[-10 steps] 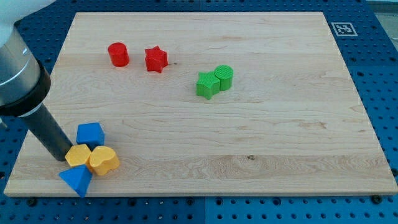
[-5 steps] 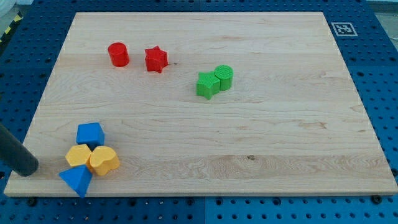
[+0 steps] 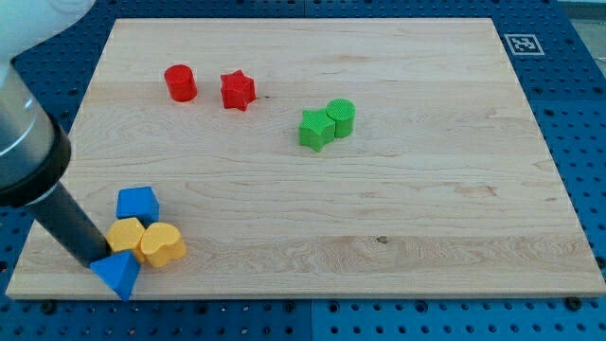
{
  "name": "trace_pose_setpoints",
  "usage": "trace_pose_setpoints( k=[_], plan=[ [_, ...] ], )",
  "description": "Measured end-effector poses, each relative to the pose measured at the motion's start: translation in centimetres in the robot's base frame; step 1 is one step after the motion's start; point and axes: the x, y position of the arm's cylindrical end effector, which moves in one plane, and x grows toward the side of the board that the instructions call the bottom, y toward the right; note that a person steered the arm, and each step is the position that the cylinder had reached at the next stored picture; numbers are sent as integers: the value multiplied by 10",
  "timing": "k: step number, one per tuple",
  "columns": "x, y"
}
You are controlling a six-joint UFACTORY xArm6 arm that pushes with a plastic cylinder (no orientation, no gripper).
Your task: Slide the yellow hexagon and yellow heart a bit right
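The yellow hexagon (image 3: 127,234) and the yellow heart (image 3: 162,244) lie side by side and touching near the view's bottom left of the wooden board (image 3: 398,227). My tip (image 3: 98,254) sits at the hexagon's left edge, touching or almost touching it, just above the blue triangle (image 3: 116,274). A blue block (image 3: 137,203) with slanted sides sits right above the hexagon.
A red cylinder (image 3: 180,82) and a red star (image 3: 237,90) lie at the view's top left. A green star (image 3: 314,129) and a green cylinder (image 3: 341,117) touch each other near the middle top. The board's left edge is close to my tip.
My tip swung out to the view's left edge, then came back to the hexagon's left side. The hexagon and heart have shifted slightly right.
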Motion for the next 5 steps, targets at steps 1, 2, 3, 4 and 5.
trace_pose_setpoints(
  k=[1,2,3,4,5],
  plan=[
    [-1,17],
    [-3,37],
    [-5,57],
    [-5,74],
    [-5,91]
  ],
)
